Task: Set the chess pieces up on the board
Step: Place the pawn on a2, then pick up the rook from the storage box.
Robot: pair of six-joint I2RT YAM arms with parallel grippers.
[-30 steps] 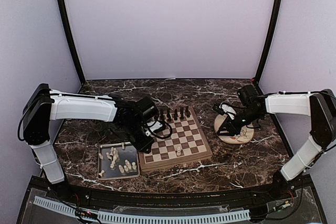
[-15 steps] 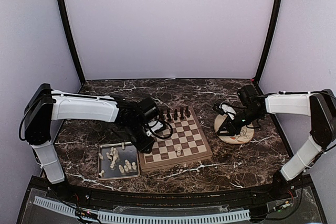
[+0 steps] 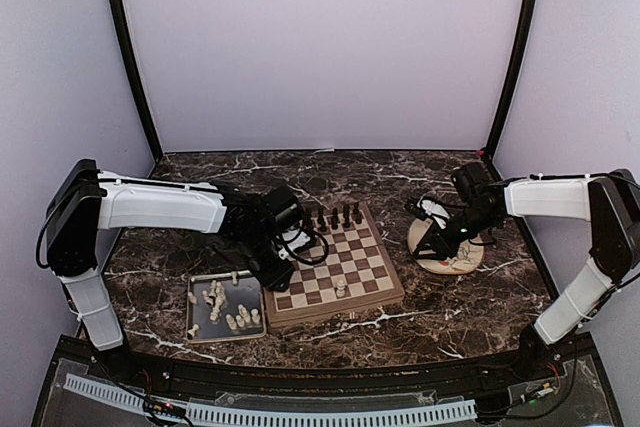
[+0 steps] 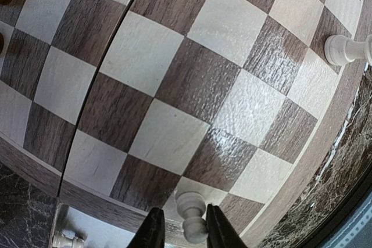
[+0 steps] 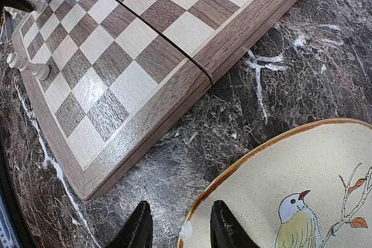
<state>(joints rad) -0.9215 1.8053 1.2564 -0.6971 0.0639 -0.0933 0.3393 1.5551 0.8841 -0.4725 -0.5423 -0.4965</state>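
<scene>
The board (image 3: 335,309) lies mid-table. Several dark brown chess pieces (image 3: 335,217) stand along its far row, and one white piece (image 3: 341,289) stands near its front edge. My left gripper (image 3: 277,272) hangs over the board's near-left corner. In the left wrist view it (image 4: 183,216) is open around a white pawn (image 4: 190,207) standing upright on the light square next to a corner square, with a gap at the left finger. Another white piece (image 4: 343,49) shows at the right. My right gripper (image 5: 177,225) is open and holds nothing, straddling the rim of the bird plate (image 5: 302,190).
A grey metal tray (image 3: 200,337) with several loose white pieces (image 3: 225,307) sits left of the board, close under my left arm. The round plate (image 3: 450,265) sits right of the board on the dark marble table. Purple walls close in the back and sides.
My left gripper's jaws have parted from the white pawn, which now stands on the light square next to the board's corner square. The right arm has not moved.
</scene>
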